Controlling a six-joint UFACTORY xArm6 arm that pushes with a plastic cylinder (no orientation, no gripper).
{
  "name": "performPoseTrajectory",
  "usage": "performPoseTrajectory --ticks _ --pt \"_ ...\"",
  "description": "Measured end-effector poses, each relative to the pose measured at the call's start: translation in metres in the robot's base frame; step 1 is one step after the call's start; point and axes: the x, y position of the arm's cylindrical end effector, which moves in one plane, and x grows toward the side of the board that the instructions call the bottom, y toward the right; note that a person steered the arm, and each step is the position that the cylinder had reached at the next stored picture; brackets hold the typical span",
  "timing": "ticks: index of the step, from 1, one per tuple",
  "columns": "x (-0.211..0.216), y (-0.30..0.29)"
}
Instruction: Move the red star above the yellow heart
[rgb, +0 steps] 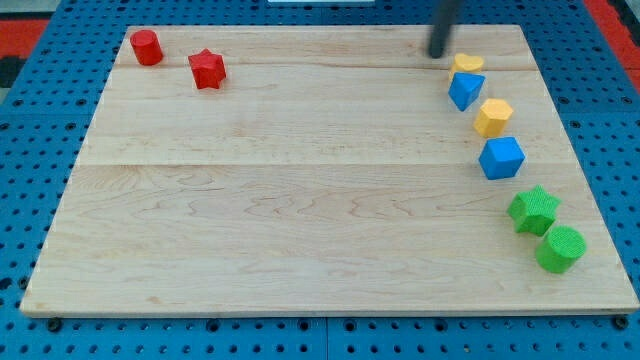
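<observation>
Two steps are pending: my tip (438, 54) (a bare rod, nothing to open or pinch) is sitting far right beside the yellow heart (467, 63), needing to circle left of the far-left red star (207, 69) and push rightward.

Board (300, 200): pale wood, visible grain, matt, smooth. Blocks, e.g. red star (207, 69): matt, plastic-looking. Rod: dark, matt.
</observation>
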Motion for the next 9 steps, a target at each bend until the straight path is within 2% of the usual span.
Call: performPoseTrajectory --ticks 1,2,3,4,5,6,7,8,9 --pt "0.000 -0.113" --pt "0.004 -0.156" --pt "0.050 -0.171" --pt "0.094 -0.222" --pt "0.072 -0.296" --pt "0.030 -0.268" --pt "0.038 -0.147" --pt "0.038 -0.067" --pt "0.050 -0.049"
